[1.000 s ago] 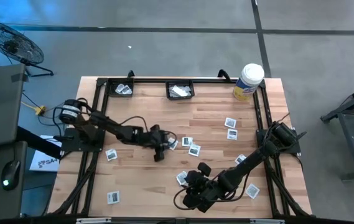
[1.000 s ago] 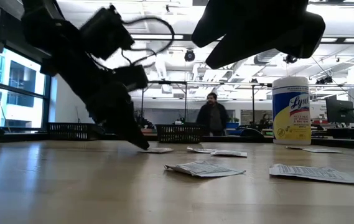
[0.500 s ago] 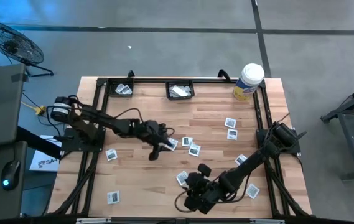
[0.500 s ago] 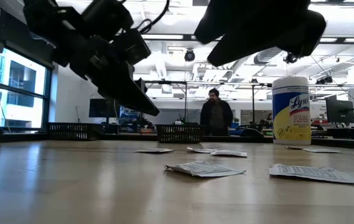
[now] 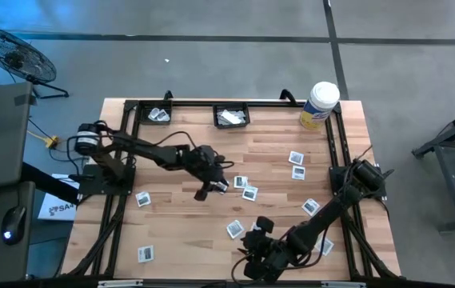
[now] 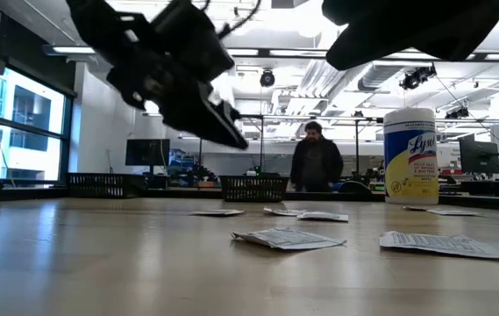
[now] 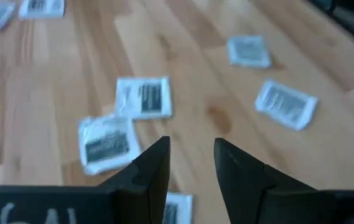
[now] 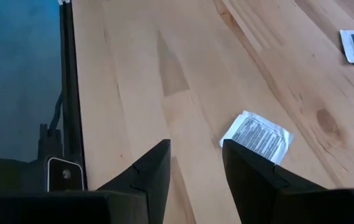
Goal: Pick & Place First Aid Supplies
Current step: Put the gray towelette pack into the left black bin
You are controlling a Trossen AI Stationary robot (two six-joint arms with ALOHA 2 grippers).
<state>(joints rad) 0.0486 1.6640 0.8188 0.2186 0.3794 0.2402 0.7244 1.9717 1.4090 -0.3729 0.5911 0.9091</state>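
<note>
High view: a light wooden table (image 5: 267, 172) with a black frame is seen, and two dark arms are stretched over it. At its far edge two shallow black wire baskets (image 5: 231, 116) are set, each with white packets inside, and a white tub with a yellow label (image 5: 319, 106) is stood at the far right corner. The first aid supplies, small flat white square packets with dark printed centres (image 5: 249, 193), are scattered flat across the tabletop, most in the middle and right part, two near the left front.

The left gripper (image 5: 205, 191) is held above the middle of the table, clear of the surface in the low view, with packets just beside and below it. Its two dark fingers (image 7: 149, 168) are parted by a narrow gap and nothing is seen between them. The right gripper (image 5: 253, 268) is held over the front edge of the table; its fingers (image 8: 152, 168) are likewise spread apart and empty, with one packet (image 8: 256, 136) lying on the wood just ahead.

In the low view a person in dark clothing (image 6: 317, 161) is stood in the room beyond the table.
</note>
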